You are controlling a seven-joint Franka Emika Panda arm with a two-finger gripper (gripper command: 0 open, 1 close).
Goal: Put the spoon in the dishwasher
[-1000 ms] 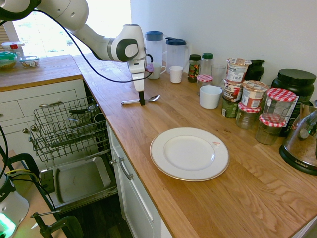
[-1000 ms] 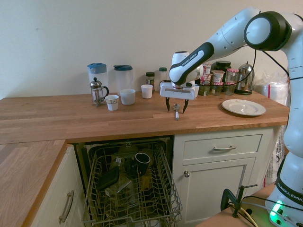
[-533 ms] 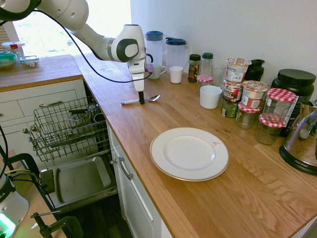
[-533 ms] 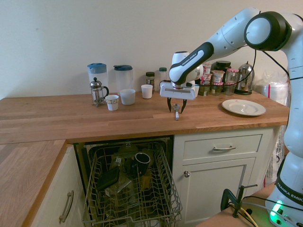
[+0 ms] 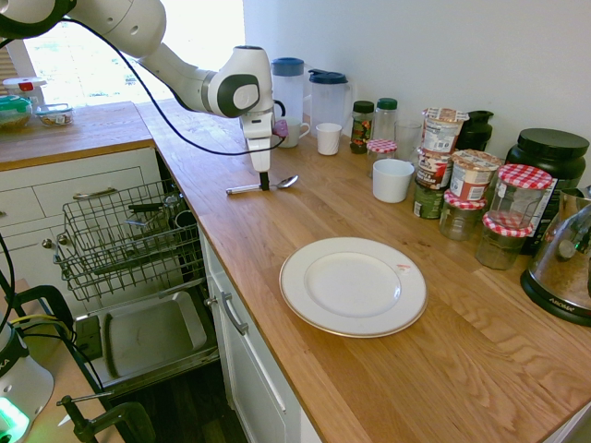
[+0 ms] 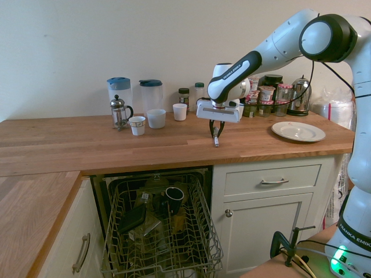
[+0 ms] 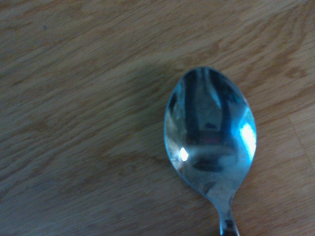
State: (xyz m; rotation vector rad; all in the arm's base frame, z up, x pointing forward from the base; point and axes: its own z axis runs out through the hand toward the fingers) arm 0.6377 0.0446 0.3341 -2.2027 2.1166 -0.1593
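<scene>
Silver spoon (image 5: 263, 186) flat on countertop (image 5: 369, 221) | jaws closing on its handle

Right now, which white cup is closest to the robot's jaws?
The small plain white cup, standing by the dark-lidded jar; the patterned cup and the wider white cups sit farther away.

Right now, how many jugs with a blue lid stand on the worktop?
2. The jug with the lighter lid stands by the wall; the jug with the darker lid stands right beside it. I see none hidden.
</scene>
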